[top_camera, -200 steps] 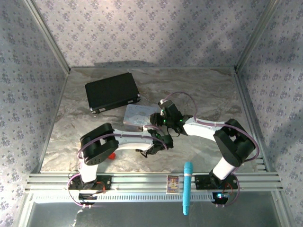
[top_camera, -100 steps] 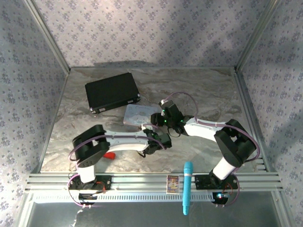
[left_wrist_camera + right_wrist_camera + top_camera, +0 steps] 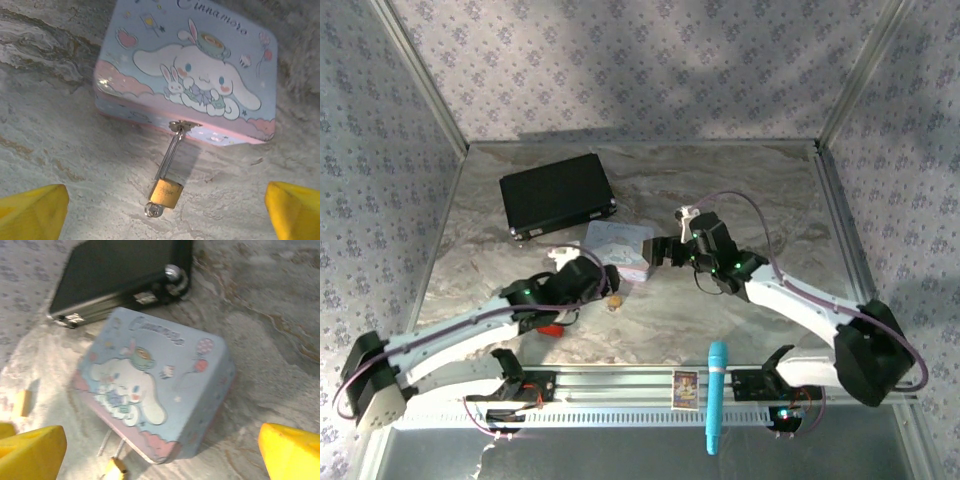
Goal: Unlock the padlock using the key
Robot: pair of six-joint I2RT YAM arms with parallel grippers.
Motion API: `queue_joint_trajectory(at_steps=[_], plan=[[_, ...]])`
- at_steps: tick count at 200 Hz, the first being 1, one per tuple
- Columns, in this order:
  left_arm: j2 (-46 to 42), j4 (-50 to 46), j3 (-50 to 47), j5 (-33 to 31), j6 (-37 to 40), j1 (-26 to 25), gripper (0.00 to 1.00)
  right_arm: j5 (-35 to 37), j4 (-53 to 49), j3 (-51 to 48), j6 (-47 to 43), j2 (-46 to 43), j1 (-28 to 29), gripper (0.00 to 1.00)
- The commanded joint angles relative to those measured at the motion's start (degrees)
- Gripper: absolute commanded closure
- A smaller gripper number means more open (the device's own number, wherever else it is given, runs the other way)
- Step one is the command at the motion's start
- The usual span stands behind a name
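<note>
Padlock (image 3: 165, 193): lies on worktop (image 3: 60, 150) by tin (image 3: 200, 60), shackle through its clasp; key (image 3: 152, 210) seemingly in keyhole. Left claw (image 3: 162, 215), right claw (image 3: 160, 452): wide, holding nothing. I judge turning is done; shackle has popped open.

Bare table (image 3: 75, 150) surrounds the padlock (image 3: 165, 192); the pastel tin (image 3: 200, 60) blocks behind.

Padlock (image 3: 166, 192) before tin (image 3: 200, 65), case (image 3: 557, 193) behind
</note>
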Motion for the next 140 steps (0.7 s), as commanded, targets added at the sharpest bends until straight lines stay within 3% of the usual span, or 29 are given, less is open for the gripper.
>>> queue_joint_trajectory(at_steps=[1,25,45,70,103,140], plan=[[-5.27,4.85,-2.93,9.35,5.05,5.01,0.00,-0.05,-3.79,-1.06,-0.31,-0.39,5.19,0.04],[-7.86,4.47,-4.99,17.56,5.49,13.35,0.00,3.02,-0.83,-0.80,1.89,3.92,13.26,0.16],[-7.77,3.00,-5.35,19.95,5.64,17.33,0.00,4.69,2.85,0.18,4.30,10.26,17.23,0.26],[-6.63,2.08,-4.84,20.15,5.66,17.87,0.00,7.82,5.15,2.29,6.15,17.04,19.48,0.30],[-5.09,0.38,-4.98,18.23,2.73,17.97,0.00,10.55,1.88,7.18,5.97,23.84,21.31,0.43],[-5.81,2.75,-8.00,19.61,0.64,17.87,0.00,11.57,0.25,9.75,6.44,28.47,21.79,0.46]])
